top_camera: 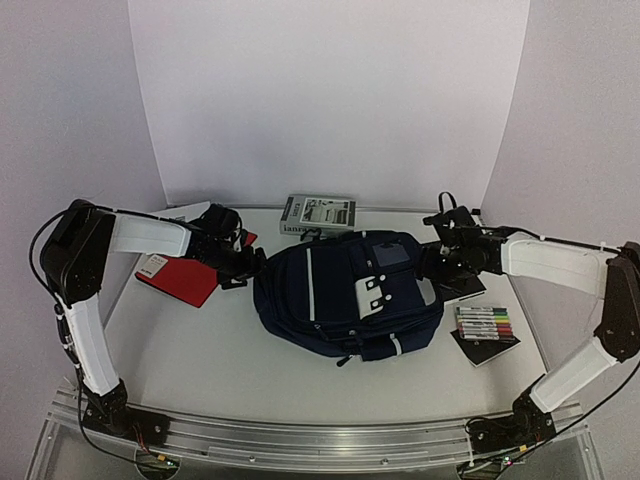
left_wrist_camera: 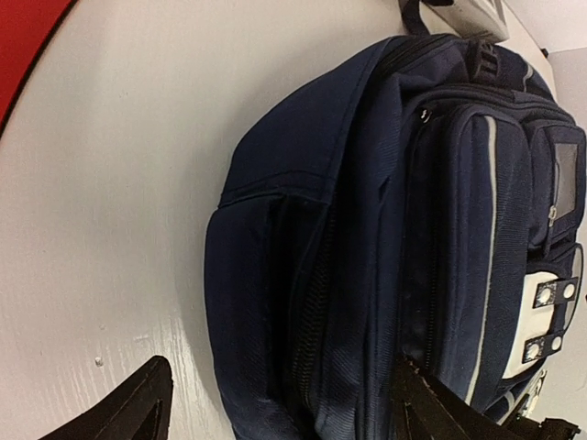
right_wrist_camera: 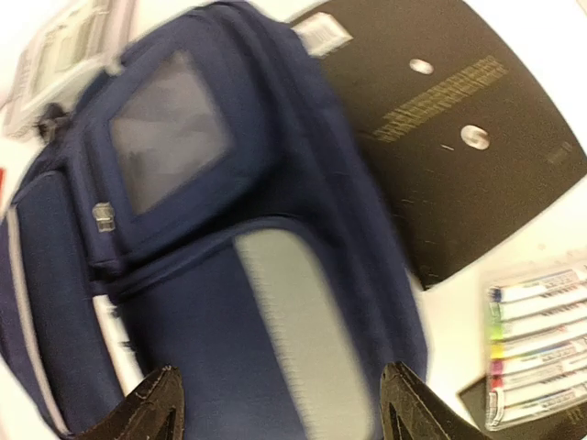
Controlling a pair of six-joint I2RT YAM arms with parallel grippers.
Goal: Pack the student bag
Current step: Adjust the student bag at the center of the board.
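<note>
The student bag [top_camera: 345, 295] lies flat at the middle of the white counter [top_camera: 200, 360], front face up. A broad bare strip of counter runs between it and the arm bases. The other sides are tighter. A grey-and-white book [top_camera: 318, 213] sits just beside its far end, a red folder [top_camera: 185, 275] lies near on the left, and a black board [right_wrist_camera: 449, 119] lies against its right flank. A marker pack [top_camera: 485, 322] lies close by that board.

The left claw [top_camera: 243, 268] is spread wide at the bag's left edge, one finger over the counter and one over the fabric. The right claw [top_camera: 432, 262] is also spread, hovering over the bag's right side and pinching nothing.

The bag is navy, with a white stripe [top_camera: 308, 285], a light grey flap [top_camera: 375, 290] with two buckles, and a greyish window pocket [right_wrist_camera: 165, 133].
</note>
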